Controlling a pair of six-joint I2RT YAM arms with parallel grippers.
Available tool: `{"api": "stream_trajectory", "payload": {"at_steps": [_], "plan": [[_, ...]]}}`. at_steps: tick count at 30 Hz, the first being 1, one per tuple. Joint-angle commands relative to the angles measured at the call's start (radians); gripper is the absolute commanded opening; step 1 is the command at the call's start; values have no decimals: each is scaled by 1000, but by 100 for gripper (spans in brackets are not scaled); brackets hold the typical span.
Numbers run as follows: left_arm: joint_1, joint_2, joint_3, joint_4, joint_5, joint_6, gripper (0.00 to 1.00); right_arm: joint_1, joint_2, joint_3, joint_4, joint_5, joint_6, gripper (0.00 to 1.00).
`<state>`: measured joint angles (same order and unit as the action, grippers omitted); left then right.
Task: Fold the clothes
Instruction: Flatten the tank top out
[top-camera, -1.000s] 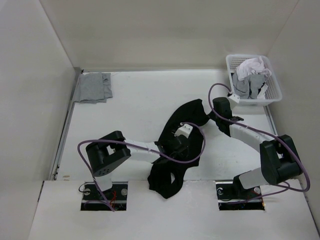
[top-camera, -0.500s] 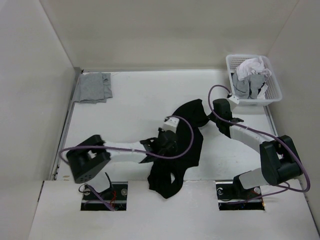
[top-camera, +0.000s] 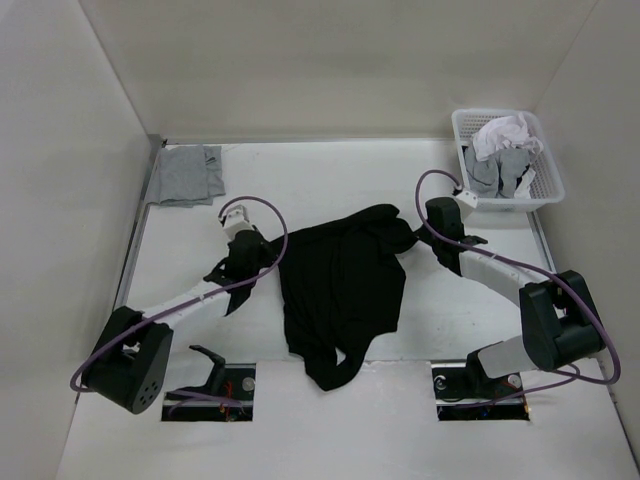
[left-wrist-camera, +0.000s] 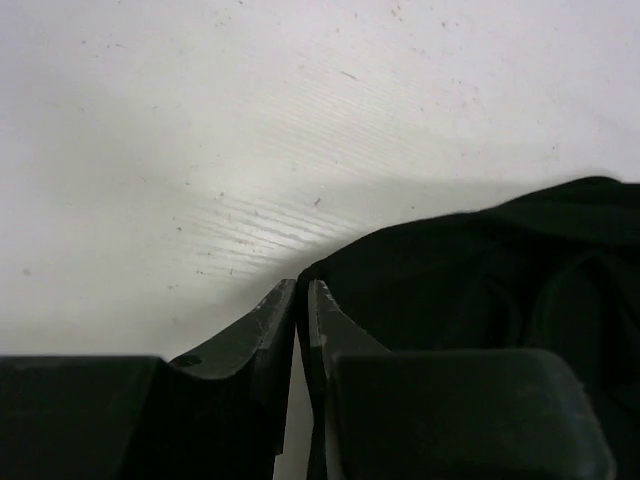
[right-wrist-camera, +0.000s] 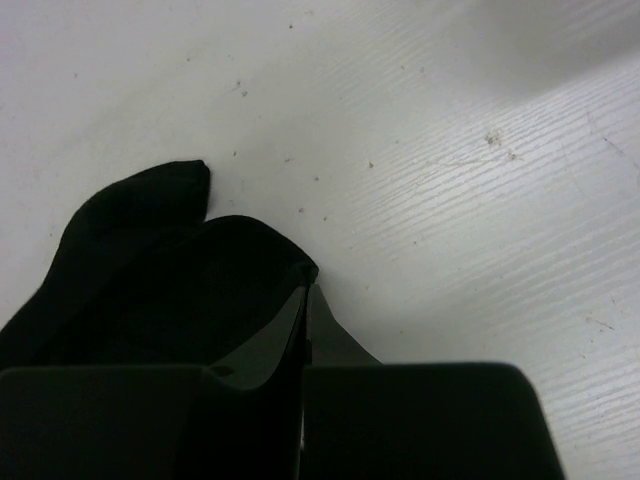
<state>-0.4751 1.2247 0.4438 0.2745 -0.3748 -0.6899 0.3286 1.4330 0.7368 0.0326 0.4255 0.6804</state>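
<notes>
The white tabletop (top-camera: 300, 190) is holding a black tank top (top-camera: 345, 285), which is lying spread out in the middle. A white basket (top-camera: 510, 204) of white and grey clothes (top-camera: 503, 150) is sitting at the far right corner. The left claw (left-wrist-camera: 303, 290) is pinching the tank top's left edge. The right claw (right-wrist-camera: 305, 275) is pinching its far right corner.

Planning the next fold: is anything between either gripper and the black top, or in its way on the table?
Nothing visible. The left gripper and right gripper are each shut on an edge of the top. The grey garment and basket lie apart at the far corners.
</notes>
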Motion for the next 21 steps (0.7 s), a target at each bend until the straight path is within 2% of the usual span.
{"api": "stream_trajectory", "payload": {"at_steps": [1, 6, 10, 14, 18, 21], "plan": [[33, 2, 10, 113, 86, -71, 9, 7, -25, 27, 43, -8, -24, 0], [20, -8, 81, 137, 83, -68, 8, 10, -68, 38, 59, -14, -61, 0], [34, -14, 124, 134, 68, -71, 8, 13, -97, 122, 61, -36, -102, 0], [54, 38, 235, 147, 71, -112, 7, 16, -74, 347, 43, -91, -189, 0], [92, 104, 505, 161, 111, -123, 6, 62, -94, 686, -54, -108, -292, 0], [114, 70, 650, 175, 126, -85, 6, 147, -181, 823, -63, -143, -390, 0]]}}
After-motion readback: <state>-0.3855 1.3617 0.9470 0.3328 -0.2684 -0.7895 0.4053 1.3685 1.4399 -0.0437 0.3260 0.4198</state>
